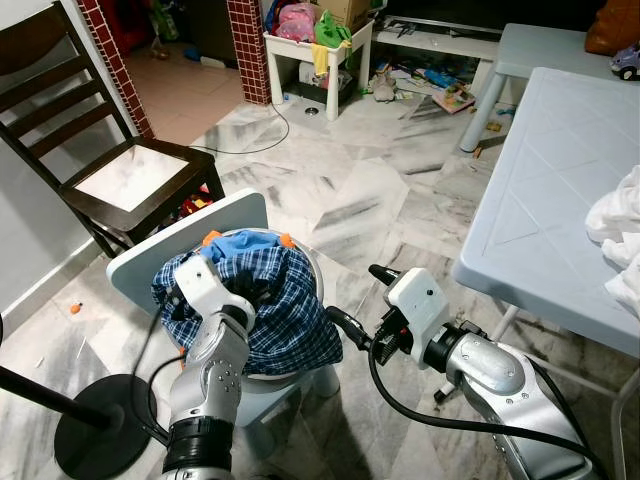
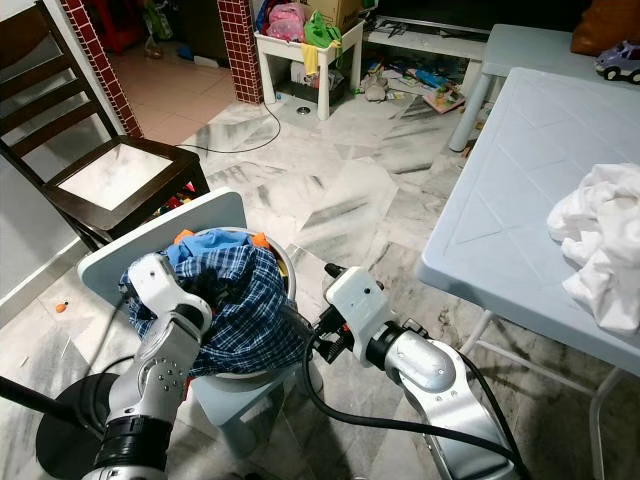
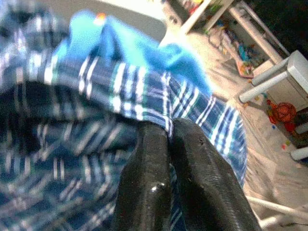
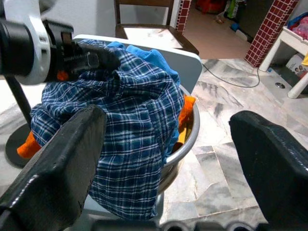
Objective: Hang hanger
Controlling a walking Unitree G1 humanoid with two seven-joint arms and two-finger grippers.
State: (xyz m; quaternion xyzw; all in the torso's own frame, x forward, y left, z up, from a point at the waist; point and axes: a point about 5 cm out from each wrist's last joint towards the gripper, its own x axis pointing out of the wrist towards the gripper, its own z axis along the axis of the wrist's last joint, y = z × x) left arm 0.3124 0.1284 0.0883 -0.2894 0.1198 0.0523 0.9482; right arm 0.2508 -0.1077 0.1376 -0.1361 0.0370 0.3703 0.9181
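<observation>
A blue plaid shirt is heaped over a grey basin, with a light blue garment and orange pieces under it. The basin stands on a small white chair. My left gripper is at the top of the heap, shut on a fold of the plaid shirt; the right wrist view also shows its fingers pinching the cloth. To the right of the basin, level with it, my right gripper is open with nothing between its fingers. I cannot make out a hanger.
A dark wooden chair stands at the back left. A black round stand base with a pole sits on the floor at the front left. A light blue table with white cloth is on the right.
</observation>
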